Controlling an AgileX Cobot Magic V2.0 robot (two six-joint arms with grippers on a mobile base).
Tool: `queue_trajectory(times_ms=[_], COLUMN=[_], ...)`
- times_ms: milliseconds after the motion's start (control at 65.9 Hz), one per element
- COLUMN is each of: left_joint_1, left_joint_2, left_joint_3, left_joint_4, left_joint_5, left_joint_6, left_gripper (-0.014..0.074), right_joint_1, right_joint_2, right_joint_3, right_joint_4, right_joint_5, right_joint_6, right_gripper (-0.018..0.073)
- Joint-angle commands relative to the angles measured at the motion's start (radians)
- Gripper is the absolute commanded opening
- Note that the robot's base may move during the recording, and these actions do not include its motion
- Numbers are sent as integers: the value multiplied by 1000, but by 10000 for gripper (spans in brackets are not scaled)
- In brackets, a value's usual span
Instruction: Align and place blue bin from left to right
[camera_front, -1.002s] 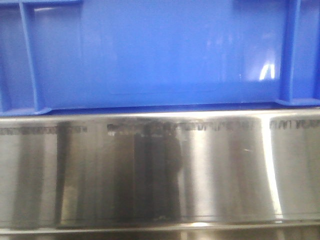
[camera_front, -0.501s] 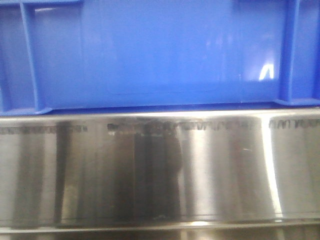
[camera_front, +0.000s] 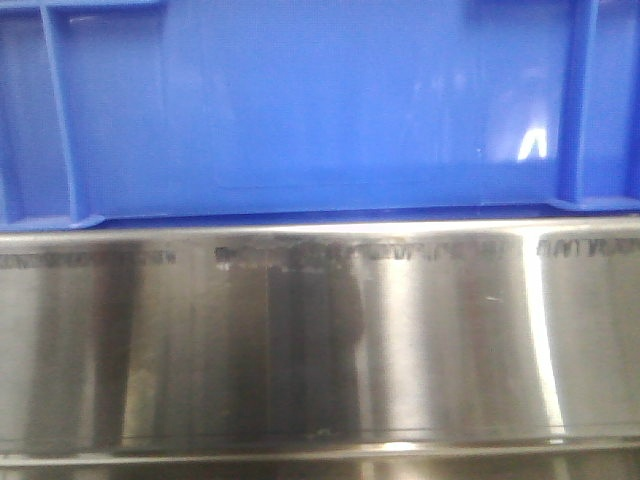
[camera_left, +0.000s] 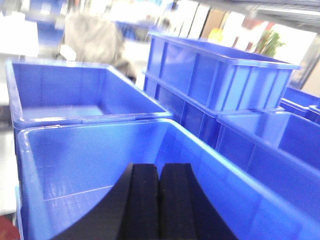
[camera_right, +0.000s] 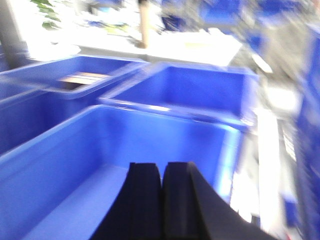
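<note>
Blue bin: large mid-blue crate (camera_front: 320, 110); front view shows only its flat side wall with vertical ribs near both corners, sitting along the near edge of a polished steel tabletop (camera_front: 320, 340), base flush to that edge.
Left pincer: (camera_left: 159, 200) black pads pressed together, narrow, nothing between them; hangs above the open interior of a blue bin (camera_left: 100, 160).
Right pincer: (camera_right: 161, 200) pads likewise together, empty; hangs over the inside of another blue bin (camera_right: 75, 175). View blurred.
Neighbours: left wrist view shows a second open bin (camera_left: 60, 95) touching the rear rim of the near one, and a stack of ribbed crates (camera_left: 220, 80) just beside them. Right wrist view shows two further bins behind.
Step (judged): between grasps; no bin held, row not yet confirmed straight.
Next move (judged): open a pincer, take a bin wall at the rim, slide it into line with its neighbour.
Unknown: which wrist-view bin is the front-view crate.
</note>
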Motion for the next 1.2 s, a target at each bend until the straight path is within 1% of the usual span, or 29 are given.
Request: queue_trajectory(times_ms=[0,91,167,334,1184], left_joint_1=[-5,-5,-5,-5,-5], left_joint_2=[-73,-136,-180,-216,-216], left_joint_3=[101,194,256,281,279], left_joint_4=[35,55,90,89,89], left_joint_5=[-138,-259,-306,-306,-306], left_joint_6=[4,4,4,4,4], left_gripper=[-111,-111,-111,-111,-111], right_joint_1=[4,4,4,4,4], right_joint_2=[-47,-83,-117,-139,-142], right_joint_3=[78,145,183,194,194], right_joint_4=[-9,-12,-22,-22,-22], right_joint_5=[-107,-162,-195,-219,-219], right_joint_6=[-21,-24,-32,-32,-32], right_gripper=[-83,-83,-83,-83,-83])
